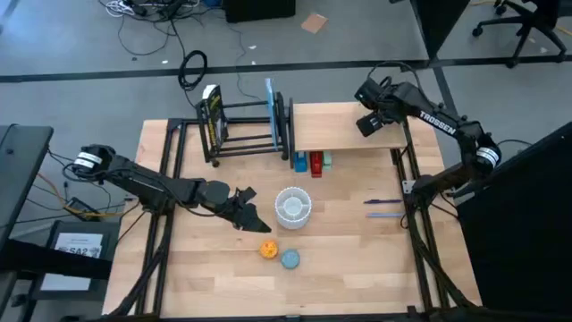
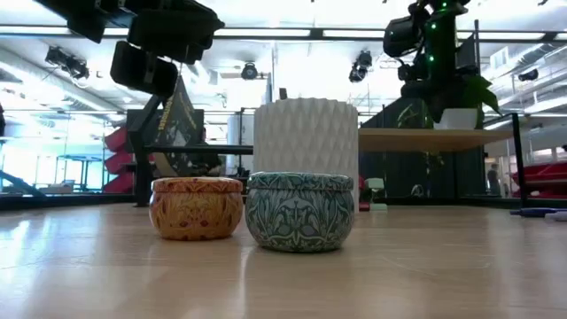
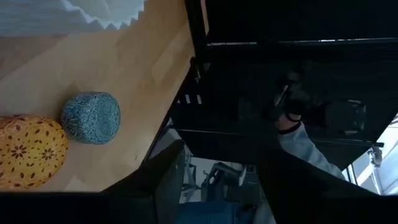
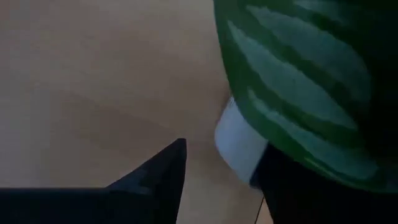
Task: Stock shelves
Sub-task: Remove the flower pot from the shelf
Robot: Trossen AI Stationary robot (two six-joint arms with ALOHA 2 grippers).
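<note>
Pretty tight close-up here. Most of the shot is taken up by a pale wooden surface, smooth and evenly lit, with a soft shadow laid across its lower part. One side is filled by big green leaves with lighter green stripes, seen so close that they're blurred. Just under the leaves a small white pot can be made out, only its rim and a bit of its side. One dark pointed fingertip of the right gripper is seen rising just beside the pot, and a second dark shape is pressed up against the pot's other side.
</note>
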